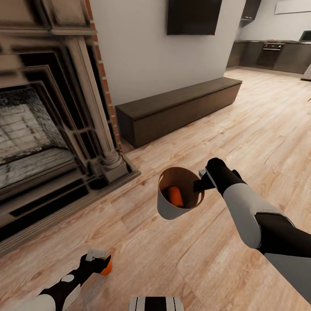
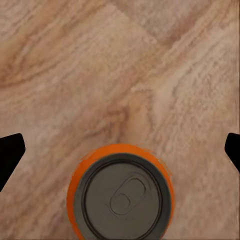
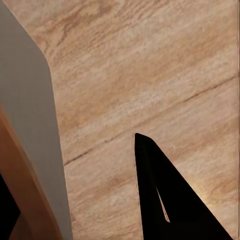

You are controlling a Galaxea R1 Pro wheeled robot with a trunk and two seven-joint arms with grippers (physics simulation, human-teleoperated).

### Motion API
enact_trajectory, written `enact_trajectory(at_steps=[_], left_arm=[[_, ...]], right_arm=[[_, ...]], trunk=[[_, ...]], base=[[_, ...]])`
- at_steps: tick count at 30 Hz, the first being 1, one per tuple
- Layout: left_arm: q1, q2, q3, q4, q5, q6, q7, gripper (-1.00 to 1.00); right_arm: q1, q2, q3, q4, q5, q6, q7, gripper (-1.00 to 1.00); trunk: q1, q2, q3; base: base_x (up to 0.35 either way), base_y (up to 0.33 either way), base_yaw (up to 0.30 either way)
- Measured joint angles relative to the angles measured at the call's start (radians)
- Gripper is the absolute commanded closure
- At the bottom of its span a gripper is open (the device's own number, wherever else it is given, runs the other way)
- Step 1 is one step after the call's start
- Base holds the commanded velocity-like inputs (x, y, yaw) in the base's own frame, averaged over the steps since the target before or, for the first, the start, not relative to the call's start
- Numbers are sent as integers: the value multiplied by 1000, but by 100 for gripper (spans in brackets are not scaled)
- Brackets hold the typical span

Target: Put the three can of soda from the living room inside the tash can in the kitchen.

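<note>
on the floor, an upright soda can (image 2: 121, 194) stands between the wide-open left hand's (image 2: 120, 150) fingers.

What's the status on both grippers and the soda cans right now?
Right gripper shut on bin rim, one can inside. Left gripper open above can on floor. Nothing in the way.

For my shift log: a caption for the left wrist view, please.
Open left gripper poised above an upright orange soda can with a dark grey top on the light wood floor.
</note>
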Motion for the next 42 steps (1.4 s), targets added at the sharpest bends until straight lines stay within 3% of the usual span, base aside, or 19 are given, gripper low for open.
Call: enact_trajectory(at_steps=[4,9,13,22,31,42], left_arm=[[0,-3,-9,0,2,-1,-1,-100],[0,-4,-11,0,4,-1,-1,-100],[0,-3,-11,-1,6,-1,-1,-100],[0,-3,-12,-2,6,-1,-1,-100],[0,-4,-12,-2,7,-1,1,-100],[0,-5,-12,0,2,2,1,-100]], right_arm=[[0,-1,3,0,26,-3,0,100],[0,-1,1,0,0,0,0,100],[0,-1,4,0,16,-2,0,100],[0,-1,1,-4,-1,0,0,100],[1,-1,4,-6,7,-1,0,100],[2,-1,4,-6,13,-1,0,100]], trunk=[[0,0,0],[0,0,0],[0,0,0],[0,0,0],[0,0,0],[5,-2,-39]], base=[[-8,-82,0],[-2,-16,0],[0,-4,0],[0,91,0],[0,8,0],[0,0,0]])
